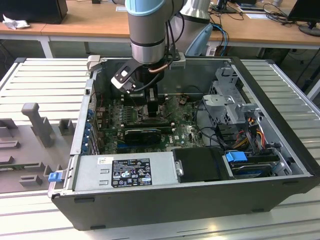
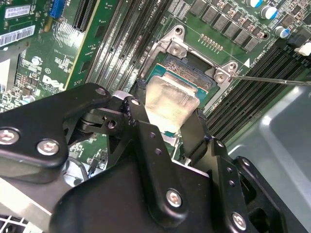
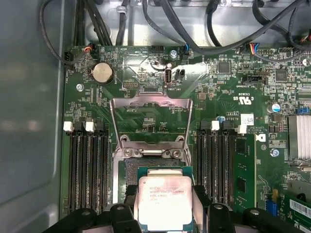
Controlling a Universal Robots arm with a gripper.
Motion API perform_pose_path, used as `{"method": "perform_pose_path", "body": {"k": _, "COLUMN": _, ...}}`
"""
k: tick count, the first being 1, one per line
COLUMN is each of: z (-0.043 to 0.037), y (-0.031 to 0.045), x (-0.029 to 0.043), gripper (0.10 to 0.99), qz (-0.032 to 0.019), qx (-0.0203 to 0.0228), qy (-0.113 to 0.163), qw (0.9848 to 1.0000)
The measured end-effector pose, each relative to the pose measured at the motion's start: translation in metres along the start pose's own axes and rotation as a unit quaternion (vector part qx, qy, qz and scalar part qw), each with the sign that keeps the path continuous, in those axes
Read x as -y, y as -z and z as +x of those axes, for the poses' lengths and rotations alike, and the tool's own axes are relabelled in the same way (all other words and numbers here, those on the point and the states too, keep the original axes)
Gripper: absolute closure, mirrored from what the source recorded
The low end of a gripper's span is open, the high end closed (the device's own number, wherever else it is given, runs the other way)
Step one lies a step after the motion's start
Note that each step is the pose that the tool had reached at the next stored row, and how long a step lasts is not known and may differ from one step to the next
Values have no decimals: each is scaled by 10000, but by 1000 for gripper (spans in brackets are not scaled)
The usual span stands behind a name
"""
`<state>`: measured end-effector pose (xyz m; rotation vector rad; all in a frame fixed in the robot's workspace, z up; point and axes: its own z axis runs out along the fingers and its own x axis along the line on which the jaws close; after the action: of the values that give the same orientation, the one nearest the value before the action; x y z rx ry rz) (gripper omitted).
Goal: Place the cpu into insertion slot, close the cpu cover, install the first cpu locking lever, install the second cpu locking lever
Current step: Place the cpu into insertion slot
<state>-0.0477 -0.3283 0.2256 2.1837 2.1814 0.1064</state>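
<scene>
My hand (image 2: 169, 114) is clamped on the cpu (image 3: 163, 199), a finger on each of two opposite edges, silvery face up. I hold it over the insertion slot (image 2: 190, 73) mid-motherboard (image 3: 228, 97), between the black memory slots (image 3: 87, 165). I cannot tell whether it touches the socket. The cpu cover (image 3: 148, 103) is swung open, lying back toward the coin cell (image 3: 102, 73). My arm (image 1: 147, 30) reaches down into the open computer case (image 1: 200, 200).
</scene>
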Motion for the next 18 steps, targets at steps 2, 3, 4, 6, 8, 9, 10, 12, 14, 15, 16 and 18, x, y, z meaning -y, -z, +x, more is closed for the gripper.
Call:
{"method": "perform_pose_path", "body": {"k": 2, "z": 0, "y": -7, "x": 0, "gripper": 557, "qz": 0, "qx": 0, "qy": 0, "qw": 10000}}
{"method": "perform_pose_path", "body": {"k": 3, "z": 0, "y": -9, "x": 1, "gripper": 557, "qz": 0, "qx": 0, "qy": 0, "qw": 10000}}
{"method": "perform_pose_path", "body": {"k": 4, "z": 0, "y": -12, "x": 1, "gripper": 557, "qz": 0, "qx": 0, "qy": 0, "qw": 10000}}
{"method": "perform_pose_path", "body": {"k": 6, "z": 2, "y": -19, "x": 2, "gripper": 557, "qz": 0, "qx": 0, "qy": -1, "qw": 10000}}
{"method": "perform_pose_path", "body": {"k": 8, "z": 19, "y": -33, "x": 3, "gripper": 557, "qz": 0, "qx": 0, "qy": 0, "qw": 10000}}
{"method": "perform_pose_path", "body": {"k": 9, "z": 34, "y": -47, "x": 4, "gripper": 557, "qz": 0, "qx": 0, "qy": 0, "qw": 10000}}
{"method": "perform_pose_path", "body": {"k": 10, "z": 39, "y": -60, "x": 6, "gripper": 557, "qz": -1, "qx": -1, "qy": 0, "qw": 10000}}
{"method": "perform_pose_path", "body": {"k": 12, "z": 43, "y": -83, "x": 12, "gripper": 557, "qz": 0, "qx": 0, "qy": 0, "qw": 10000}}
{"method": "perform_pose_path", "body": {"k": 14, "z": 54, "y": -121, "x": 23, "gripper": 557, "qz": 0, "qx": -1, "qy": 0, "qw": 10000}}
{"method": "perform_pose_path", "body": {"k": 15, "z": 61, "y": -135, "x": 25, "gripper": 557, "qz": 0, "qx": 0, "qy": 0, "qw": 10000}}
{"method": "perform_pose_path", "body": {"k": 16, "z": 82, "y": -167, "x": 28, "gripper": 557, "qz": 2, "qx": 3, "qy": -30, "qw": 10000}}
{"method": "perform_pose_path", "body": {"k": 18, "z": 122, "y": -192, "x": 30, "gripper": 557, "qz": 2, "qx": 6, "qy": -56, "qw": 10000}}
